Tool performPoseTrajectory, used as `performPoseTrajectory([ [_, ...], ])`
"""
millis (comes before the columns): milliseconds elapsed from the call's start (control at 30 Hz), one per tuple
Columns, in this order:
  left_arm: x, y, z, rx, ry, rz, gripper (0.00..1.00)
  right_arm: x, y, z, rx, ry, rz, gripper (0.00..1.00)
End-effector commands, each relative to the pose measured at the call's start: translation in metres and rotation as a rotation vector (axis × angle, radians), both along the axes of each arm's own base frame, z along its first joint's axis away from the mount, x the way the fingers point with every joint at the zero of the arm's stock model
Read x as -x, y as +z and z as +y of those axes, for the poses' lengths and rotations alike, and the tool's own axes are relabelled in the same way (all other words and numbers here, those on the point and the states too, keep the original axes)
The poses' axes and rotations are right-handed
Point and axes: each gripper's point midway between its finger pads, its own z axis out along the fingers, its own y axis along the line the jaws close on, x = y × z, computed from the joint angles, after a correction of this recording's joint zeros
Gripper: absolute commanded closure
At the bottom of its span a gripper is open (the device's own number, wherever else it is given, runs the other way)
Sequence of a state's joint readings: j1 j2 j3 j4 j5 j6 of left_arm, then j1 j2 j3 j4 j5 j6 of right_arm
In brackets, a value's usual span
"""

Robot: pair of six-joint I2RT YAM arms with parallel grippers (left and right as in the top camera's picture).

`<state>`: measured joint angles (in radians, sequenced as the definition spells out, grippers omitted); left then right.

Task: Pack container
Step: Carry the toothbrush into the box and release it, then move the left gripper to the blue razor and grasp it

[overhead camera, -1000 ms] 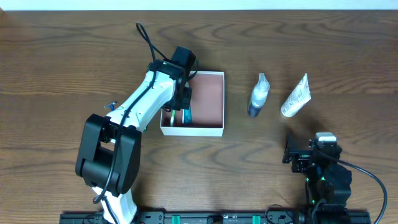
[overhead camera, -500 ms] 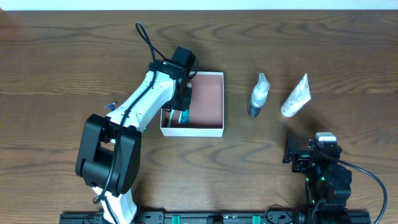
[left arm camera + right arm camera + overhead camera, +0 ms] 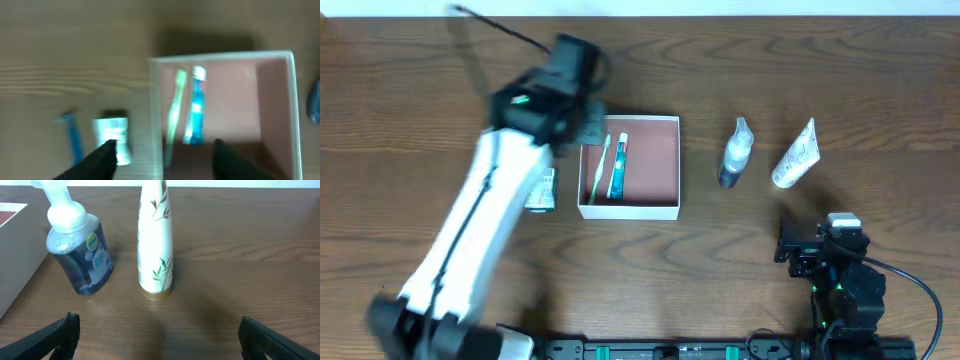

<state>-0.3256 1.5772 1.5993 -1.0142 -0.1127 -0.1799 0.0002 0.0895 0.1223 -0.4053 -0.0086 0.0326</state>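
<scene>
On my overhead feed the container [image 3: 658, 165] sits at the centre of the frame, square and open side up, so it has no long axis of its own. The toothbrush [image 3: 595, 170] and toothpaste tube [image 3: 618, 165] inside it lie side by side along its left wall, both running top to bottom of the frame. The left arm is smeared by motion blur at the upper left. In the left wrist view the left gripper [image 3: 162, 162] is spread wide with nothing between its fingers; the container fills the right half of that view, and a small pale packet [image 3: 112, 137] and a thin blue item [image 3: 72, 142] lie on the table at lower left, just outside the box wall. The right gripper [image 3: 160, 345] rests at the lower right of the overhead, also spread and empty. It faces the blue pump bottle [image 3: 85, 255] and the white tube [image 3: 156, 240], both standing upright on the table. I judge the left arm nearer the packet and the right arm nearer those two, with the box to their left.
</scene>
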Motion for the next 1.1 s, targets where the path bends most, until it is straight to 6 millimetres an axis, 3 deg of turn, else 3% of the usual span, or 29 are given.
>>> performPoseTrajectory([
  [0,-0.001,-0.005,0.060,-0.091,0.154,0.027,0.33,0.000,0.001,0.003,0.008,0.017,-0.006,0.01],
  [67,0.004,-0.022,0.090,-0.089,0.229,0.095,0.30,0.000,0.001,0.003,0.008,0.017,-0.006,0.01],
  [167,0.012,-0.051,0.112,-0.038,0.271,0.204,0.29,0.000,0.001,0.003,0.008,0.017,-0.006,0.01],
  [367,0.018,-0.107,0.128,0.050,0.223,0.399,0.29,0.000,0.001,0.003,0.008,0.017,-0.006,0.01],
  [633,0.024,-0.140,0.164,0.036,0.319,0.496,0.29,0.000,0.001,0.003,0.008,0.017,-0.006,0.01],
  [933,0.032,-0.192,0.166,0.054,0.313,0.620,0.32,0.000,0.001,0.003,0.008,0.017,-0.006,0.01],
  [1067,0.034,-0.214,0.166,0.055,0.313,0.664,0.42,0.000,0.001,0.003,0.008,0.017,-0.006,0.01],
])
